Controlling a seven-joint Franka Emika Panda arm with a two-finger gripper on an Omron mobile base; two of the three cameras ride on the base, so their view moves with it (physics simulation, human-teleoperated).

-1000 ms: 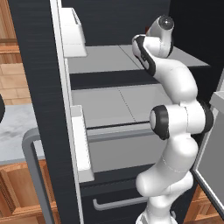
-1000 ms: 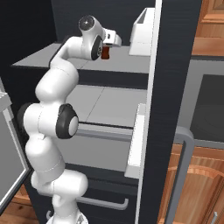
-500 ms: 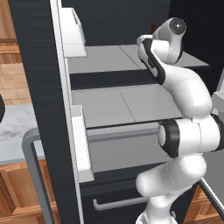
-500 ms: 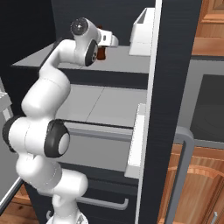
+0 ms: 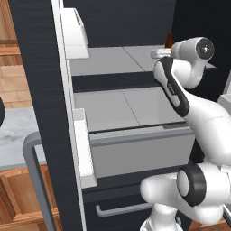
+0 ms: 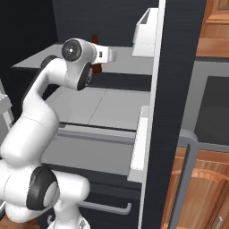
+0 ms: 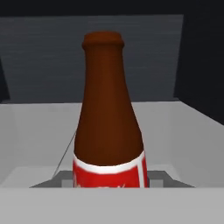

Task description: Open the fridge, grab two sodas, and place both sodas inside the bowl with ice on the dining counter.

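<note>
Nearest the base, the open fridge [image 5: 40, 90] shows a dark bottom drawer with a grey bar handle [image 5: 122, 210] and, above it, a pale grey drawer [image 5: 135, 153] pulled partly out. On the right, the fridge door [image 6: 176, 67] stands open edge-on, with white door bins [image 6: 145, 31] on its inner side and a grey metal bar handle [image 6: 185, 179] on its outer face. Above the drawer come two pale grey shelves [image 6: 103, 103]. The white arm reaches to the upper one, where the gripper [image 6: 103, 57] is clenched on the soda bottle [image 7: 109, 127], which fills the hand view. It is a slim dark-brown bottle with a red label, upright above the upper shelf, on its way out of the fridge. The dark back wall [image 7: 52, 57] lies beyond.
</note>
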